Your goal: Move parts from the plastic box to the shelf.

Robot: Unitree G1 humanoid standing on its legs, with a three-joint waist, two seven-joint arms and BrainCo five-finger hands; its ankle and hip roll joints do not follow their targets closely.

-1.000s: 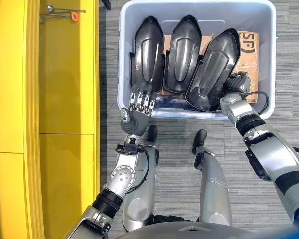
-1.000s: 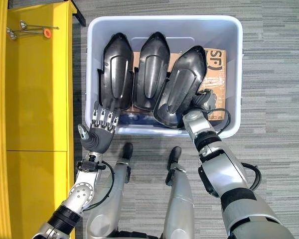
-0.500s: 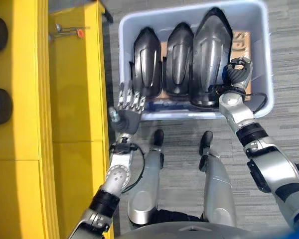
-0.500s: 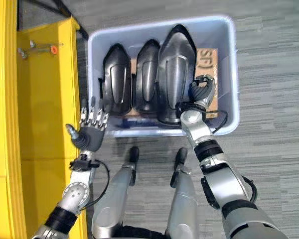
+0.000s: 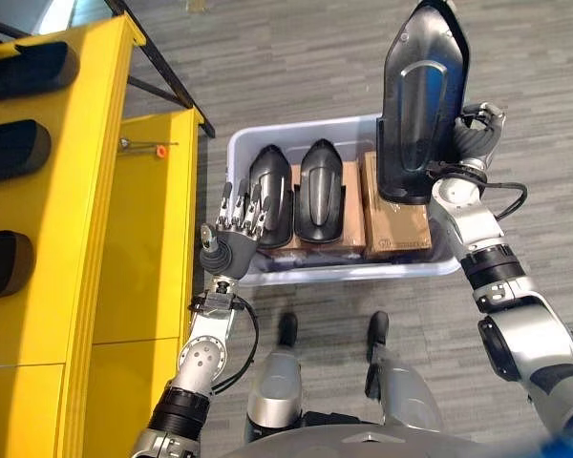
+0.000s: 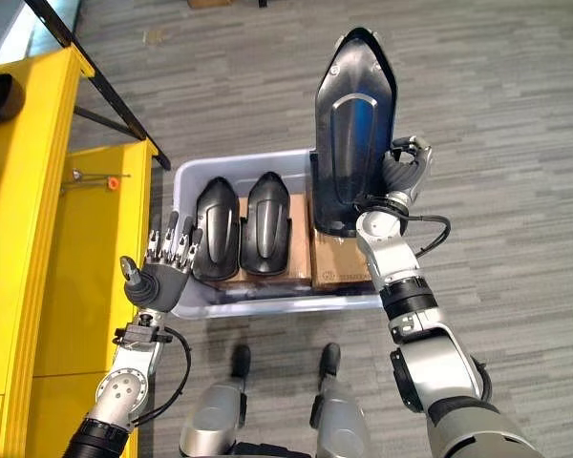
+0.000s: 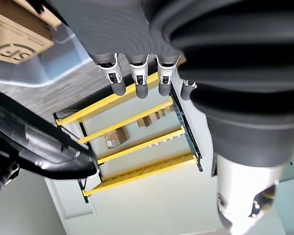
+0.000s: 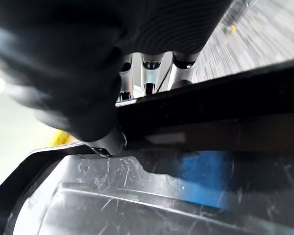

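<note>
Progress looks partial: my right hand (image 5: pixel 470 143) clenches one black part (image 5: pixel 418 100) lifted above the plastic box (image 5: pixel 239 157), two parts (image 5: pixel 296 194) lie inside it, the yellow shelf (image 5: pixel 86 181) beside it already holds some, and my left hand (image 5: pixel 231 229) hangs open.

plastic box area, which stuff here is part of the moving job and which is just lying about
Part of the job:
- black part, lifted above the box in the right hand
- two black parts lying in the plastic box
- yellow shelf, with dark parts on it
- left hand, open by the box's corner

Just lying about:
- cardboard in the box
- small orange-tipped tool on the shelf
</note>
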